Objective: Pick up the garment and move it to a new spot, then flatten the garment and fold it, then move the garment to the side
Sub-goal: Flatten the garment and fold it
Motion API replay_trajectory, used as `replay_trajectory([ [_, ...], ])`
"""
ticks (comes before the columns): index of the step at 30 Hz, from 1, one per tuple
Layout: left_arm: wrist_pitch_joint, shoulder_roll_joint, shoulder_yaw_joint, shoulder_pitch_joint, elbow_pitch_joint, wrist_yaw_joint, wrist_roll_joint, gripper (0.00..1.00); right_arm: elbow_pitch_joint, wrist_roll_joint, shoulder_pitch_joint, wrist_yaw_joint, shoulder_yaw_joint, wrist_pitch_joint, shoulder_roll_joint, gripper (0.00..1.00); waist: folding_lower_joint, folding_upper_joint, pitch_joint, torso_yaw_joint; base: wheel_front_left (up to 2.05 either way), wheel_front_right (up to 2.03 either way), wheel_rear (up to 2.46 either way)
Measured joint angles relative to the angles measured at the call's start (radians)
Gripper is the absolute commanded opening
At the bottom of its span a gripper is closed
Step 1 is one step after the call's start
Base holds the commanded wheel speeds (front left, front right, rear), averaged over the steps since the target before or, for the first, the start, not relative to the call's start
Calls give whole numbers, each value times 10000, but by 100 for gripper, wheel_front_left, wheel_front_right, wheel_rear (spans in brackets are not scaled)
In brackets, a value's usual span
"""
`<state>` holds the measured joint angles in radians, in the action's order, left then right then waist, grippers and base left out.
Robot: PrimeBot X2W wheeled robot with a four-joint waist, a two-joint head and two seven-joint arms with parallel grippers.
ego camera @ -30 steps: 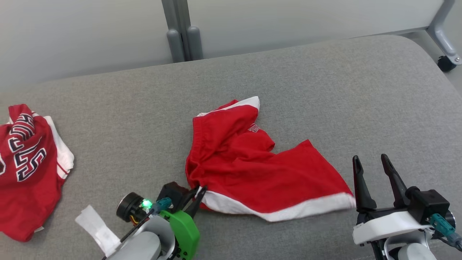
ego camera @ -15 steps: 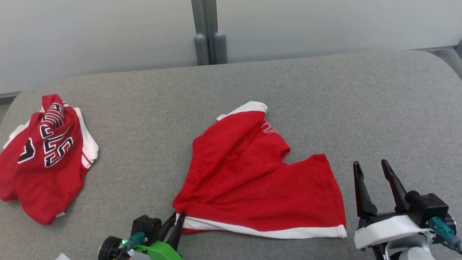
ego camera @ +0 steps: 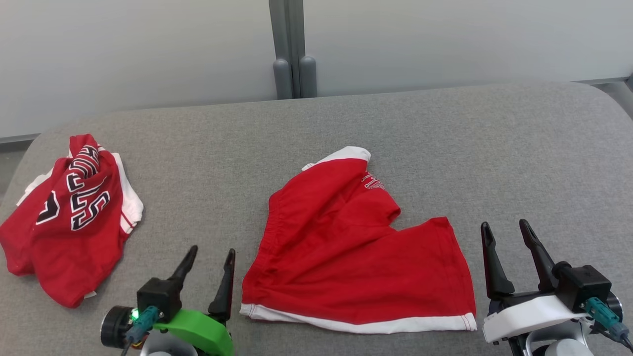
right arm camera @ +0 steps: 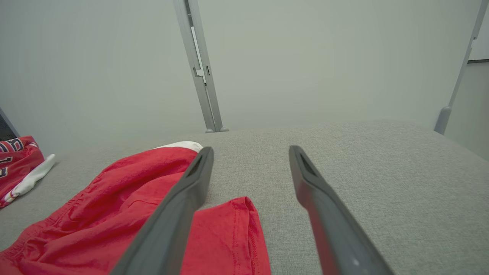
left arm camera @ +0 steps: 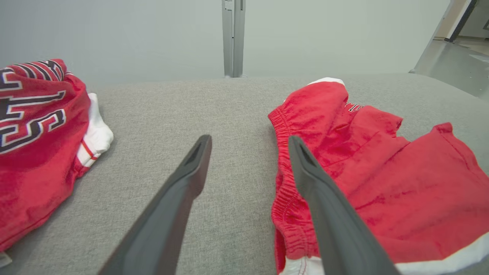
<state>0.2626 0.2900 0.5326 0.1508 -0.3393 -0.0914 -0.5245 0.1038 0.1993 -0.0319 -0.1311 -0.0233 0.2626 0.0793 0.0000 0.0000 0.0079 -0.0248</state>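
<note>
Head view first: you have two garments on the grey padded surface (ego camera: 445, 138), and two grippers at its near edge.

The task's garment is the red shorts (ego camera: 346, 257), one pair, lying spread out near the middle of the surface. The elastic waistband runs along their left side. One white-trimmed hem lies along the near edge and the other white-trimmed leg points to the far side. There is a small patch of white lettering (ego camera: 374, 182) on the far leg, too small for you to read.

The second garment, a crumpled red and white jersey (ego camera: 69, 217), sits well apart at the far left. It carries large black characters outlined in white, but they are too creased to read with certainty.

Your left gripper (ego camera: 211, 250) stands just beside the near left corner of the shorts. Its fingers are spread apart with only grey fabric between them, gripping nothing. In the left wrist view one finger overlaps the waistband edge, though you cannot tell whether it touches.

Your right gripper (ego camera: 504, 224) is just right of the shorts' near right hem, fingers likewise spread wide and empty.
</note>
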Motion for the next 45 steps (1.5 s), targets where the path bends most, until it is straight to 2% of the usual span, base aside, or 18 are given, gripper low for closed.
replay_trajectory([
  [11, 15, -320, -2497, -1043, 993, 48, 1058, 100, -174, -23, -158, 0, -52, 0, 88, 100, 0, 0, -154, -157, 0, 0, 0],
  [19, 15, -685, -3659, -1621, 1281, 594, 1569, 100, -303, -81, -455, 0, -69, 0, 232, 100, 0, 0, -228, -185, 0, 0, 0],
  [28, 13, -1120, -4360, -1870, 1333, 1149, 2155, 100, -391, -92, -792, 0, -111, 0, 205, 100, 0, 0, -351, -94, 0, 0, 0],
  [34, 15, -1185, -4621, -1917, 1398, 1444, 2313, 100, -397, -115, -833, 0, -111, 0, 205, 100, 0, 0, -431, -59, 0, 0, 0],
  [45, 12, -1181, -4686, -2026, 1488, 1697, 2341, 100, -372, -213, -863, 0, -119, 0, 203, 100, 0, 0, -542, 65, 0, 0, 0],
])
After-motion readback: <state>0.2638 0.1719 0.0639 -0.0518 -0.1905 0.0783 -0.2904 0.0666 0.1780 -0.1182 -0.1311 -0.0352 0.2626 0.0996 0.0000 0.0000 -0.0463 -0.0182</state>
